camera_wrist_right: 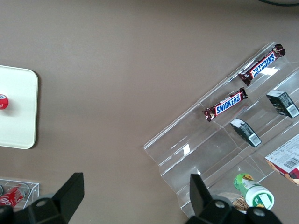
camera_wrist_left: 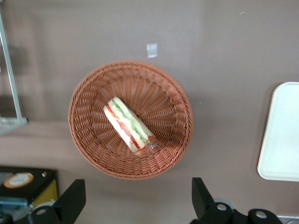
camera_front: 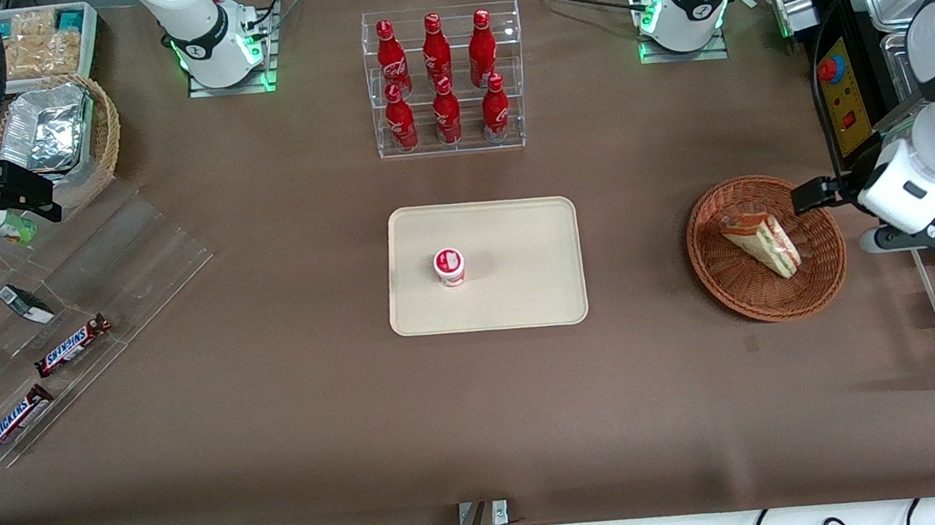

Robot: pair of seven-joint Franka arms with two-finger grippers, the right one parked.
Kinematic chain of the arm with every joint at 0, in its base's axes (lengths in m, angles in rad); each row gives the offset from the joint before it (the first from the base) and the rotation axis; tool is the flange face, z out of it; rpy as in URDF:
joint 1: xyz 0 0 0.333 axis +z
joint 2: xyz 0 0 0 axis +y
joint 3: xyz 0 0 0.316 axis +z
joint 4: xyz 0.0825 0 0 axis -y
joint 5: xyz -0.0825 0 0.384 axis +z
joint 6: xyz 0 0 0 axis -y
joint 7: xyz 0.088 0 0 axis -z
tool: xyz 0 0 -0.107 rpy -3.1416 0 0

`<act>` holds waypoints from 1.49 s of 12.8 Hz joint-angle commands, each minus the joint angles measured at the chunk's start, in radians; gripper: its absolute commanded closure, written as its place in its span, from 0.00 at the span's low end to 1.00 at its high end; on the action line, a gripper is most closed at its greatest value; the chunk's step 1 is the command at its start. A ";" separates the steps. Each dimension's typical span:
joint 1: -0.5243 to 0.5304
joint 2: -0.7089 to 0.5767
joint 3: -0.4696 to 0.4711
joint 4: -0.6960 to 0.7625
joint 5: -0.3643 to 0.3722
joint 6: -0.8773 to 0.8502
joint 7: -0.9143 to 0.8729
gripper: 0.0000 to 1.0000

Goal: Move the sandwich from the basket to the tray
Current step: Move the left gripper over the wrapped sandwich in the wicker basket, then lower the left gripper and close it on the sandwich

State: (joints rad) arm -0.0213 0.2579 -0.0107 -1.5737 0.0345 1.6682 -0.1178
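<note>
progress: 0 of 1 moved | clear-wrapped triangular sandwich (camera_front: 761, 242) lies in round orange-brown wicker basket (camera_front: 814, 298) | gripper (camera_wrist_left: 138, 205) spread wide, empty, above basket edge | left: grasp, carry to beige rectangular tray (camera_front: 517, 240)

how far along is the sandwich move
Barely started. The sandwich lies in the basket, untouched. The gripper hangs open above the basket, holding nothing. Left: descend, grasp, lift and carry it to the tray, where only a small cup stands.
</note>
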 commanded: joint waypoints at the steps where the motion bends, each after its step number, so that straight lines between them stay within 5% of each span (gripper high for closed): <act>1: 0.010 0.023 0.005 -0.032 -0.005 0.025 -0.065 0.00; 5: 0.049 0.040 0.006 -0.136 -0.002 0.120 -0.220 0.00; 10: 0.049 -0.009 -0.002 -0.422 0.036 0.454 -0.465 0.00; 14: 0.044 -0.022 -0.006 -0.610 0.145 0.668 -0.624 0.00; 19: 0.037 -0.012 -0.011 -0.637 0.186 0.697 -0.721 0.00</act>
State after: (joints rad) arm 0.0188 0.2815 -0.0170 -2.1813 0.1759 2.3578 -0.7878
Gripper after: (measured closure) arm 0.000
